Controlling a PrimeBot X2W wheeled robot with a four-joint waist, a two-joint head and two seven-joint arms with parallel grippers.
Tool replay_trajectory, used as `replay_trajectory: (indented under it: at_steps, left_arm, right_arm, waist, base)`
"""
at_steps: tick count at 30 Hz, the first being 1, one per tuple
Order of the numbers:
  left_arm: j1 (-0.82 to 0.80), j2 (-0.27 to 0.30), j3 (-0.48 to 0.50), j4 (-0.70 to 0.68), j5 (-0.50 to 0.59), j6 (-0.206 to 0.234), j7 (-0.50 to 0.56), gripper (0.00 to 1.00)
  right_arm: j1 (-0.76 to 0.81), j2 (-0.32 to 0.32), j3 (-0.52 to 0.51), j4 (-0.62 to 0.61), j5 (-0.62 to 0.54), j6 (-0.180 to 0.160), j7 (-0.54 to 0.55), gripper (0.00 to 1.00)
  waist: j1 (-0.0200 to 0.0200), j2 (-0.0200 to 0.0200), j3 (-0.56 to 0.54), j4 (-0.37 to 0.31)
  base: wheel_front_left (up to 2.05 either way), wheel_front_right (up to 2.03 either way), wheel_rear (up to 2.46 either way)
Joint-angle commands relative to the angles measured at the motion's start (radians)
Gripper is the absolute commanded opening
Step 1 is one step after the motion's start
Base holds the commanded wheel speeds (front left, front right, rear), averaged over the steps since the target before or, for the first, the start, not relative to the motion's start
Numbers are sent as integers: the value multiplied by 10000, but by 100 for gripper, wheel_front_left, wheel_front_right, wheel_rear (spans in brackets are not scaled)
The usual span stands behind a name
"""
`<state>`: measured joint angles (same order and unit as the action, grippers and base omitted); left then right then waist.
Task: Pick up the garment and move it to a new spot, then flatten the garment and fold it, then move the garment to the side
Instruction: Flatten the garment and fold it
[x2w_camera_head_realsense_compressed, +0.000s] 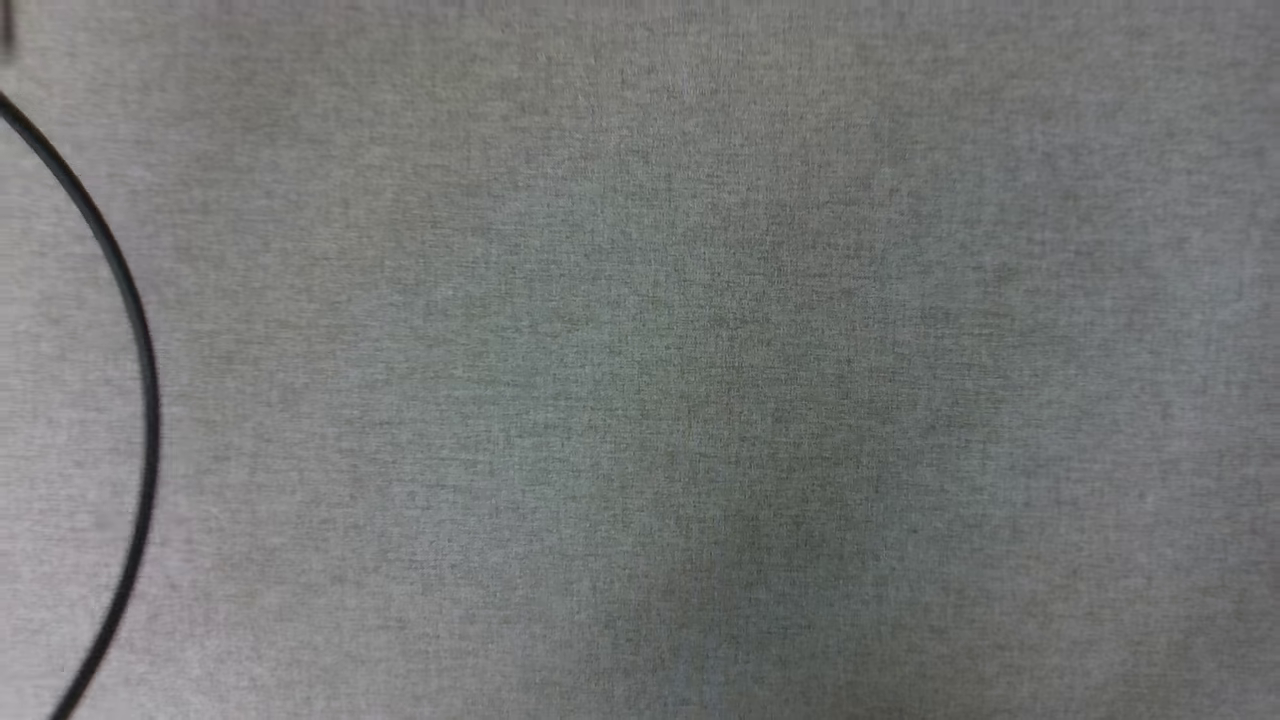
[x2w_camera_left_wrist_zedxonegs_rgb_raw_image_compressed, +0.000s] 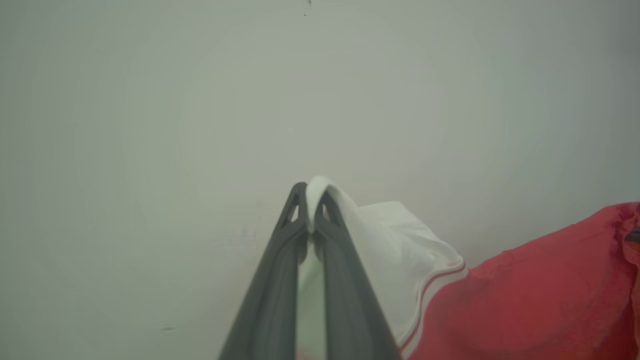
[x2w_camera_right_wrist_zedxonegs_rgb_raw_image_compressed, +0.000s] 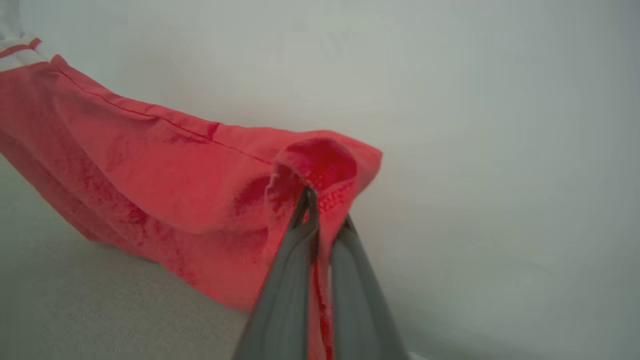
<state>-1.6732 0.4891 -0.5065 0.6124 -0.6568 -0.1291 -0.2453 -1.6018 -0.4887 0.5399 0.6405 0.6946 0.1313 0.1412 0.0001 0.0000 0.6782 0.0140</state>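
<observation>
— Where's the shirt (x2w_camera_right_wrist_zedxonegs_rgb_raw_image_compressed: 150, 180)?
— Held by both claws. The left claw (x2w_camera_left_wrist_zedxonegs_rgb_raw_image_compressed: 312, 200) is clamped on a fold of the white sleeve (x2w_camera_left_wrist_zedxonegs_rgb_raw_image_compressed: 400, 250), which pokes up just past its tips. The red body drapes off toward the right of that wrist view.
— And the other one?
— The right claw (x2w_camera_right_wrist_zedxonegs_rgb_raw_image_compressed: 325, 210) is pinched tight on a red hem corner. The shirt trails away to the left there, with a grey cloth surface (x2w_camera_right_wrist_zedxonegs_rgb_raw_image_compressed: 75, 310) beneath.
</observation>
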Motion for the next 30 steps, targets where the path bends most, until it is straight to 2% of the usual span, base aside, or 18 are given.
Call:
replay_trajectory:
  at_steps: [1, 7, 13, 14, 18, 25, 30]
  left_arm:
    - [576, 57, 27, -119, -124, -4, -99, 0]
    - [3333, 312, 372, -1017, -354, 63, -208, 0]
    - [6960, 383, 1219, -2784, -220, 500, -206, 0]
    - [6960, 383, 1219, -2784, -220, 500, -206, 0]
    - [9578, 318, 1696, -4165, -145, 1011, -200, 0]
    - [13929, -5, 2042, -5565, -424, 1685, -200, 0]
    - [15443, -195, 2073, -5918, -678, 1898, -201, 0]
  right_arm:
    - [465, -99, 201, -72, 228, -11, -173, 0]
    - [2423, -407, 1192, -491, 1038, -13, -799, 0]
    - [4777, -992, 2067, -1441, 1639, -11, -1176, 0]
    - [4777, -992, 2067, -1441, 1639, -11, -1176, 0]
    - [6277, -1379, 2428, -1997, 1897, -11, -1289, 0]
    - [8862, -1728, 2958, -2547, 2231, -11, -1263, 0]
    - [9853, -1842, 3120, -2680, 2310, -11, -1294, 0]
  waist:
    - [-1, 0, -253, 25]
    - [-1, 0, -1141, 11]
    - [-1, 0, -2224, 8]
    - [-1, 0, -2224, 8]
    - [-1, 0, -2928, 24]
    - [-1, 0, -4173, -72]
    - [-1, 0, -4690, -49]
  base:
    - [0, 0, 0]
    - [0, 0, 0]
    - [0, 0, 0]
    - [0, 0, 0]
    - [0, 0, 0]
    - [0, 0, 0]
    - [0, 0, 0]
